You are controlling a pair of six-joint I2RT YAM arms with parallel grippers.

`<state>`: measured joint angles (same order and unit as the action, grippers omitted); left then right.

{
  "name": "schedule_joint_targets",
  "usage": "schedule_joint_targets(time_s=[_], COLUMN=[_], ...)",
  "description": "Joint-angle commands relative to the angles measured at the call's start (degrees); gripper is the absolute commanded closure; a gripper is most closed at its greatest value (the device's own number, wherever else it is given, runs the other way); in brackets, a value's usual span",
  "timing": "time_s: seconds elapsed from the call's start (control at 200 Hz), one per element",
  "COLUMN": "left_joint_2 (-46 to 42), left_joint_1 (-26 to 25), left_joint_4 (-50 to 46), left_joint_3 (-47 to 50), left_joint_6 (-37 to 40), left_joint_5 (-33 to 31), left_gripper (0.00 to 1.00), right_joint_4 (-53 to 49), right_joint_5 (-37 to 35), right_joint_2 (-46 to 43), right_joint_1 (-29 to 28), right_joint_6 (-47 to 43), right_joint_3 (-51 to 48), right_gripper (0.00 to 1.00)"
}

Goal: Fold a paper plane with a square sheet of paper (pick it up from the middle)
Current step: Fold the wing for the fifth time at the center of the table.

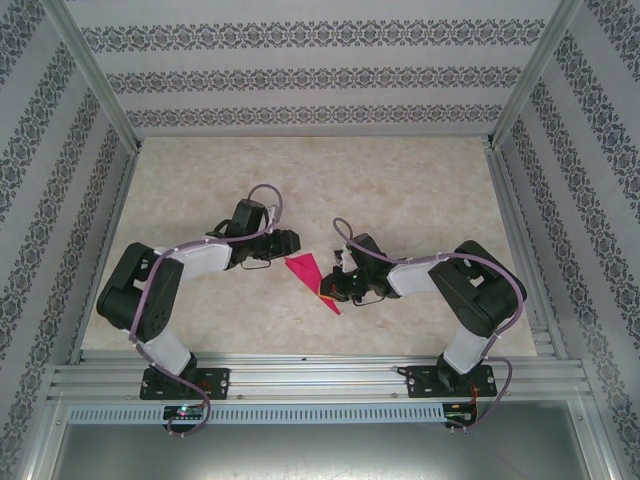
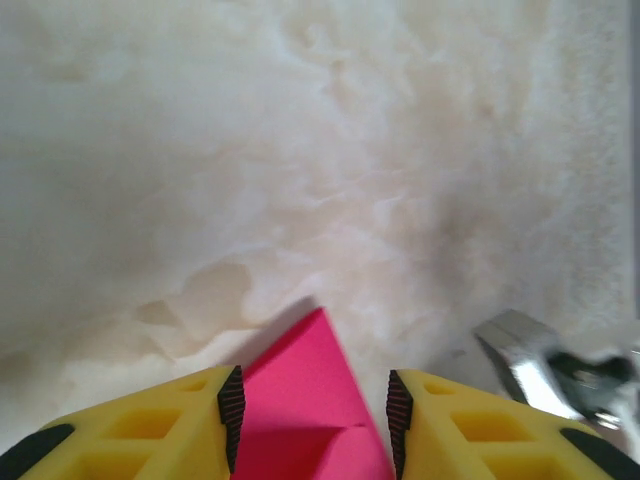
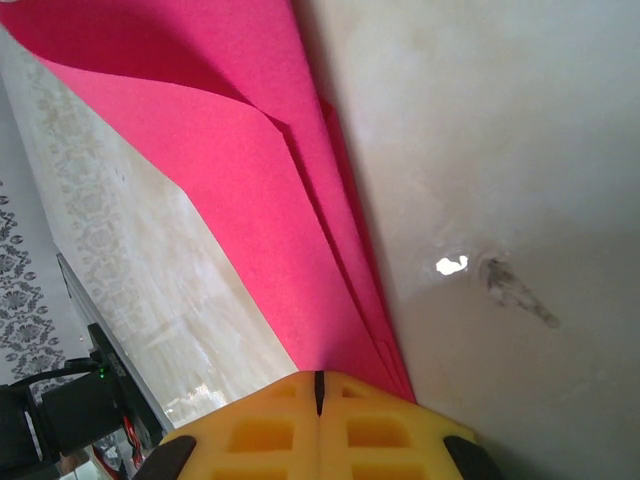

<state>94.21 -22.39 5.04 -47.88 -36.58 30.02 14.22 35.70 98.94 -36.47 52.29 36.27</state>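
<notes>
The magenta-pink paper plane (image 1: 312,277), a folded dart of several layers, lies between my two grippers at mid-table, its sharp point toward the near edge. My left gripper (image 1: 289,246) stands open at its broad far end. In the left wrist view a pink corner (image 2: 305,385) lies between the yellow fingers (image 2: 170,430) of that gripper (image 2: 315,420), with a gap on the right side. My right gripper (image 3: 320,385) is shut on the narrow end of the plane (image 3: 250,170), whose layers fan out from the closed fingertips. From above, the right gripper (image 1: 336,288) sits over the plane's near part.
The marbled beige tabletop (image 1: 400,190) is walled by patterned panels. An aluminium rail (image 1: 320,375) runs along the near edge, with both arm bases on it. A metal part of the right arm (image 2: 530,365) shows at the right of the left wrist view.
</notes>
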Motion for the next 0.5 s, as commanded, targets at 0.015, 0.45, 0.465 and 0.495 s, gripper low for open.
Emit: schedule_joint_targets(time_s=[0.015, 0.45, 0.465, 0.495], left_joint_2=[-5.2, -2.6, -2.2, -1.5], left_joint_1=[-1.1, -11.4, -11.4, -11.4], left_joint_4=[-1.4, 2.4, 2.6, 2.8], left_joint_3=[0.5, 6.4, 6.4, 6.5], left_joint_6=[0.7, 3.0, 3.0, 3.1], left_joint_5=[2.7, -2.6, -2.9, -3.8], left_gripper=[0.55, 0.68, 0.68, 0.69], right_joint_4=[-11.7, -10.7, -10.8, -10.9], right_joint_5=[-4.4, -4.2, -4.2, -4.3], right_joint_2=[3.1, 3.6, 3.5, 3.5], right_joint_1=[0.8, 0.8, 0.8, 0.8], right_joint_6=[-0.8, -0.1, -0.1, -0.1], right_joint_3=[-2.3, -3.1, -3.1, -3.0], right_gripper=[1.00, 1.00, 1.00, 1.00])
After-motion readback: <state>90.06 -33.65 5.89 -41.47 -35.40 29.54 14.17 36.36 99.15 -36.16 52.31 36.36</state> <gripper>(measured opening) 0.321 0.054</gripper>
